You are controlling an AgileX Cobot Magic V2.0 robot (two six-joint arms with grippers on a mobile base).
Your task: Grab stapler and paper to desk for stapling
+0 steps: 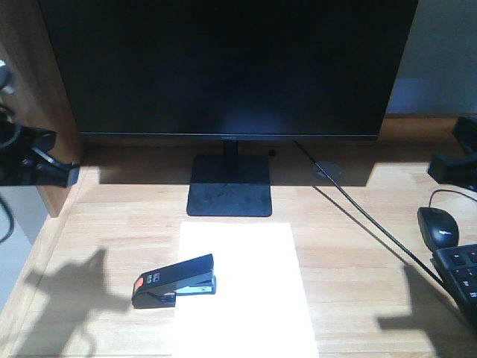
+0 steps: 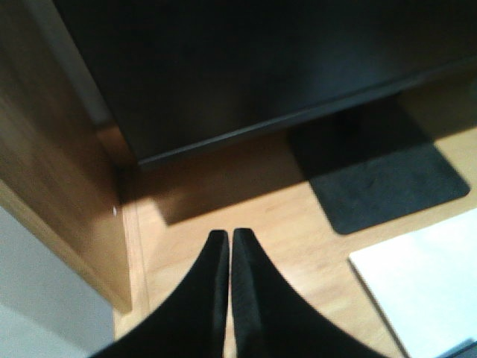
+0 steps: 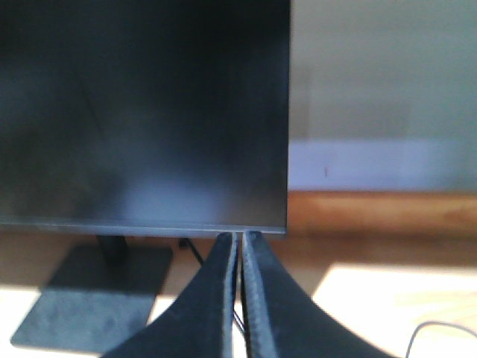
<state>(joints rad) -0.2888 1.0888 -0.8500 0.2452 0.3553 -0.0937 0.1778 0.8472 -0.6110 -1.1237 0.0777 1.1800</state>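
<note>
The white paper (image 1: 242,287) lies flat on the light-wood desk (image 1: 358,224) in front of the monitor stand. The black stapler (image 1: 175,281) with its orange-red patch rests across the paper's left edge, half on the sheet and half on the wood. My left gripper (image 2: 229,235) hangs shut and empty above the desk's back left corner, far from the stapler; a corner of the paper (image 2: 425,276) shows to its right. My right gripper (image 3: 241,237) is shut and empty too, low at the right side of the desk, facing the monitor's lower right corner.
A large black monitor (image 1: 231,67) on a flat stand (image 1: 229,198) fills the back. A dark cable (image 1: 358,216) runs diagonally to the right. A black mouse (image 1: 438,227) and keyboard (image 1: 462,276) sit at the right edge. A brown side panel (image 1: 45,89) walls the left.
</note>
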